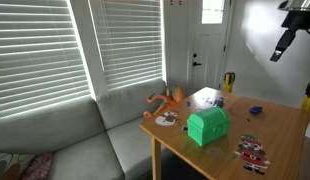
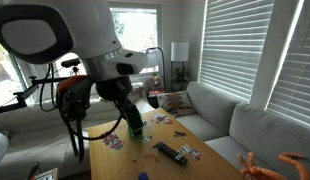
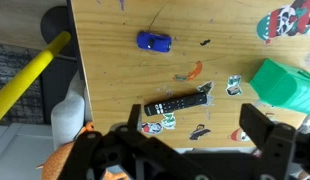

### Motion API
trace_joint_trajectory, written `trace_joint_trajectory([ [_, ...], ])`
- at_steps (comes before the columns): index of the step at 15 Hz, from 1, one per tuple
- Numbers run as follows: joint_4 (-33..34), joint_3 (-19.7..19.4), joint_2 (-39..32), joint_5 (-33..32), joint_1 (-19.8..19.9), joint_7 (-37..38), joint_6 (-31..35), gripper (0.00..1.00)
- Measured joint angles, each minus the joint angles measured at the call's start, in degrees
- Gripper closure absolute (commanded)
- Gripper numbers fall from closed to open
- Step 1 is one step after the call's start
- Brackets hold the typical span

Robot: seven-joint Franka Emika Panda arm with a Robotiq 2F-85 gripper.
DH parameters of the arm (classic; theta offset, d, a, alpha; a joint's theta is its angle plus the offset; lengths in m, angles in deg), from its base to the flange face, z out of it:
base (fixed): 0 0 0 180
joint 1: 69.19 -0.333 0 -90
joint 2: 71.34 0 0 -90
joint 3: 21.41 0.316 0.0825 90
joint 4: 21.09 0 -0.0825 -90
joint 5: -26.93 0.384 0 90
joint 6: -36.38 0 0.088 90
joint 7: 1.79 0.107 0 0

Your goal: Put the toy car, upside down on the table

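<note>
My hand (image 3: 191, 115) hangs high above the worktop (image 3: 115, 80), fingers spread wide and holding nothing. The job is not yet begun: grasping, flipping and setting down all remain. The toy car (image 3: 153, 41) lies on bare wood, apart from the black remote (image 3: 178, 103) and well apart from the green chest (image 3: 285, 85). It is tiny, dark blue, low and rounded. Whether it stands on its wheels I cannot tell.

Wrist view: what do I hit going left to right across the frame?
yellow pole → toy car → remote → green chest. The red-and-white piece is left out because it sits above the chest in the same stretch.
</note>
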Motion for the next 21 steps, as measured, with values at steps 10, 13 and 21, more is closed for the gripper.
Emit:
trace_joint_trajectory([
  [10, 1.97, 0.09, -3.99, 2.15, 1.64, 7.37, -0.44, 0.00],
  [13, 5.21, 0.04, -10.39, 4.19, 3.17, 12.47, -0.52, 0.00],
  [21, 14.78, -0.13, -26.85, 9.17, 8.16, 23.20, -8.07, 0.00],
])
